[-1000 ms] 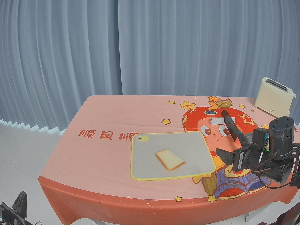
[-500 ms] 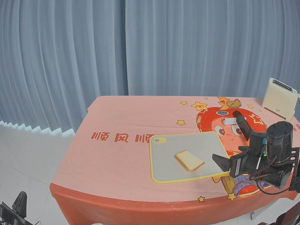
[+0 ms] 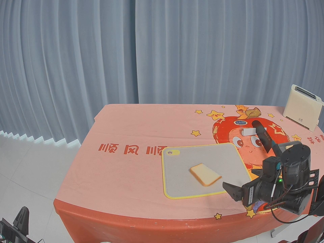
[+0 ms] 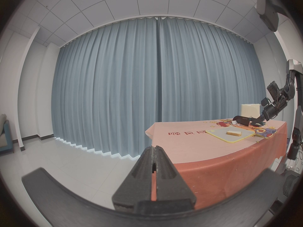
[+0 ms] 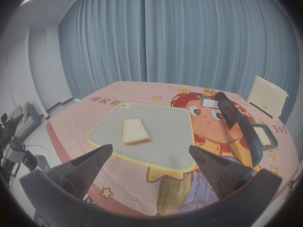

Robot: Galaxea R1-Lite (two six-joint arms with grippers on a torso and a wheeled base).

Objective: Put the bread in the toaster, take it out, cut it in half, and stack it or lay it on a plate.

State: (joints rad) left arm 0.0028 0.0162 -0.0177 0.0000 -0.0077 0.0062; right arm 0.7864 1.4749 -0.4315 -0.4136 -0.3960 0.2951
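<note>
Bread: one slice (image 3: 205,174) lies flat on the cutting board (image 3: 179,186), just ahead of the right gripper's fingertips and not touched by them.
Right gripper: here it is (image 5: 150,148), fingers spread wide with nothing between them, hanging by the board's near right corner.
Cutting board: grey with a yellow rim, on the pink-clothed table (image 3: 135,172), directly in front of the spread fingers.
Knife: black blade and teal handle (image 5: 233,115), off the board, beyond the fingers and to their right.
Tray: the right wrist camera picks up a dark tray (image 5: 274,140) just past the knife handle, with a second slice (image 5: 264,136) lying in it.
Toaster: cream (image 3: 302,108), at the far right corner, well apart from the fingers.
Left gripper: its own camera has it (image 4: 154,148) with fingers pressed together and gripping nothing, low and well short of the table.
</note>
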